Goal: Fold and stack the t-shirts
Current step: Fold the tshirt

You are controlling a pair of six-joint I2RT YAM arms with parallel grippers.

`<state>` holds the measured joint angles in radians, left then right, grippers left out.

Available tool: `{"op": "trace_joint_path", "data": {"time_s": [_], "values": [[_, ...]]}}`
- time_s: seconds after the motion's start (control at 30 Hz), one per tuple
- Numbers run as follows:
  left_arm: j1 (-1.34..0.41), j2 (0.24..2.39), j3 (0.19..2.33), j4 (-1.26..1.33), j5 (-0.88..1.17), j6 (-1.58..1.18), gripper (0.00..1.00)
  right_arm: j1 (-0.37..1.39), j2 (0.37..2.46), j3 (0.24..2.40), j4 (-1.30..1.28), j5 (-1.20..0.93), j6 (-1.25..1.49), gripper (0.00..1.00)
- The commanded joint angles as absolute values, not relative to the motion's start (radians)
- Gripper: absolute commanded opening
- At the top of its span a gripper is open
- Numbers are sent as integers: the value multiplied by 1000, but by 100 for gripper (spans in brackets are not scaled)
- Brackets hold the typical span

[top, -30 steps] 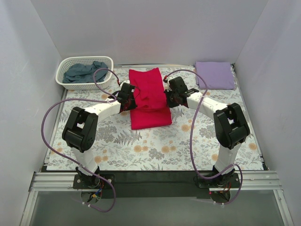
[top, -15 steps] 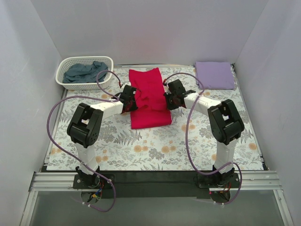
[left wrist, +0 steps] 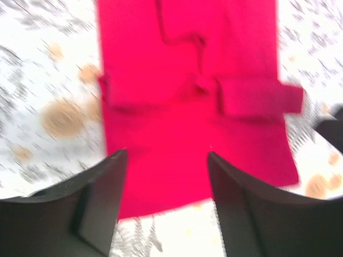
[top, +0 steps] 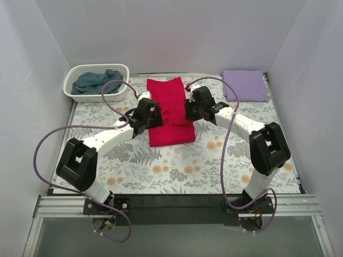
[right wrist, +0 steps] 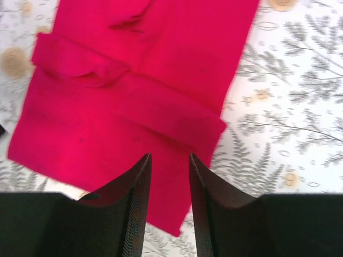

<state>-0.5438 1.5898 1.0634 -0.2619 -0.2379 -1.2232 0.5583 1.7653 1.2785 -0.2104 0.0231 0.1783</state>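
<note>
The crimson red t-shirt (top: 170, 111) lies folded into a long strip in the middle of the table, with a folded band across its middle. Both wrist views look down on this red t-shirt (left wrist: 198, 107) (right wrist: 134, 96). My left gripper (top: 155, 116) (left wrist: 166, 152) hovers open over its left near part, nothing between the fingers. Over the right edge, my right gripper (top: 186, 111) (right wrist: 169, 155) is open by a narrower gap and holds nothing. The lavender t-shirt (top: 245, 85) lies folded at the back right. The blue-grey t-shirt (top: 98, 81) is crumpled in the basket.
A white plastic basket (top: 122, 68) stands at the back left. The floral table covering (top: 177, 166) spans the table. White walls close in the back and both sides. Purple cables loop beside each arm.
Both grippers have opened and let go of the red cloth, which now lies flatter on the shirt. The left arm's elbow has swung down and to the left.
</note>
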Motion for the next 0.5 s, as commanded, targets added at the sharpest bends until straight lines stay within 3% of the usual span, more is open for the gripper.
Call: {"op": "trace_joint_path", "data": {"time_s": [0.0, 0.07, 0.1, 0.13, 0.23, 0.47], "values": [[-612, 1528, 1000, -311, -249, -1291, 53, 609, 1740, 1250, -163, -26, 198, 35], [-647, 1532, 979, -310, -244, -1319, 42, 624, 1756, 1247, -152, -49, 209, 33], [-656, 1542, 977, -307, -236, -1336, 26, 629, 1766, 1249, -146, -57, 212, 32], [-664, 1572, 976, -305, -224, -1342, 21, 632, 1776, 1258, -141, -67, 216, 28], [-693, 1623, 985, -301, -236, -1354, 13, 643, 1825, 1267, -115, -116, 235, 22], [-703, 1704, 951, -272, -203, -1379, 10, 644, 1937, 1298, -66, -158, 245, 20]]}}
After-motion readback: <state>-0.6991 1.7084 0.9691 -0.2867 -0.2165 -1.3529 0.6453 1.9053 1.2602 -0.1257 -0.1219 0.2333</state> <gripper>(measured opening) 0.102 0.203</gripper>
